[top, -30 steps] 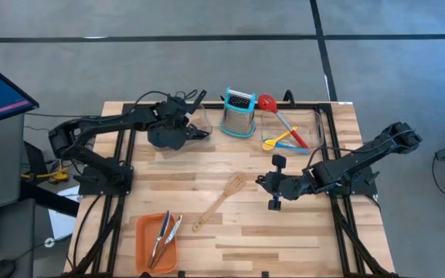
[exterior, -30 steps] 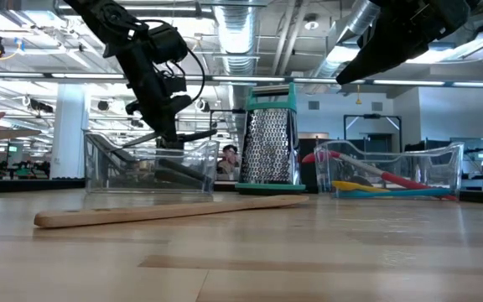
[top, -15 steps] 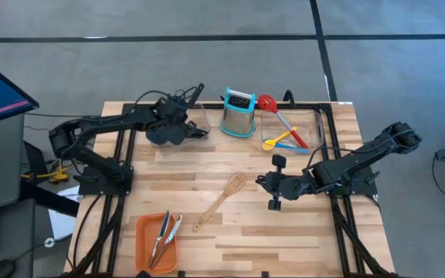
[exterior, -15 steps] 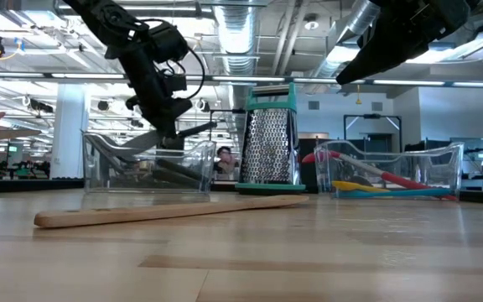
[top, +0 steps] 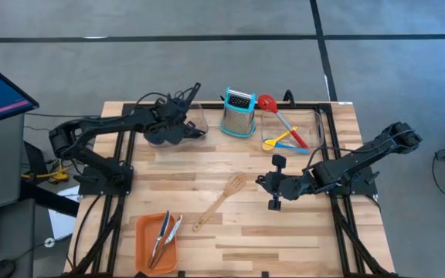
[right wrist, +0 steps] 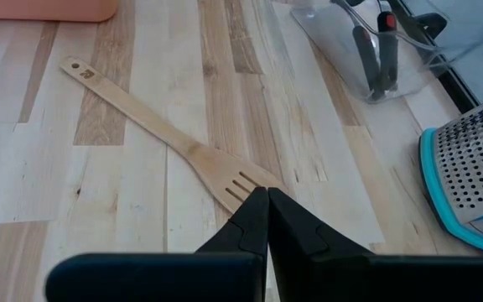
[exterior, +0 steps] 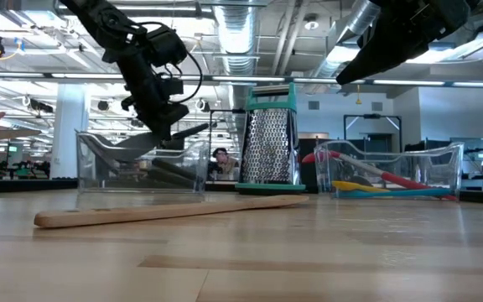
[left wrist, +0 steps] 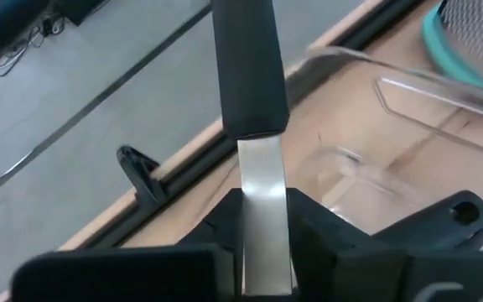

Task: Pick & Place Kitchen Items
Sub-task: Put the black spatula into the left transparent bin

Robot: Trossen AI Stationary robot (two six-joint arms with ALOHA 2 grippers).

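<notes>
My left gripper [top: 174,123] hangs over the left clear bin [exterior: 141,164] at the table's far side. It is shut on a spatula with a flat steel shaft and a black handle [top: 194,90]; the handle sticks out toward the far edge. A grey blade [exterior: 117,149] reaches down inside the bin. My right gripper [top: 272,191] hovers shut and empty above the table's right middle. Just left of it the wooden slotted spatula [top: 219,202] lies flat on the boards. My left gripper pinches the spatula's flat steel shaft [left wrist: 260,193] between its two fingers, just short of the black handle [left wrist: 248,67]. The fingers slant downward and lie along the shaft. The handle end is raised clear; the gripper hides the blade end in the high view.
A steel box grater [top: 238,113] stands between the bins. The right clear bin [top: 315,127] holds a red slotted spoon [top: 278,112] and small blue and yellow spoons [top: 278,141]. An orange tray [top: 141,251] with steel tongs [top: 163,235] sits at the near left.
My left gripper has turned at the wrist above the bin without shifting place, and the spatula's black handle has swung a little toward the far edge. The left clear bin has slid slightly toward the table's left edge.
</notes>
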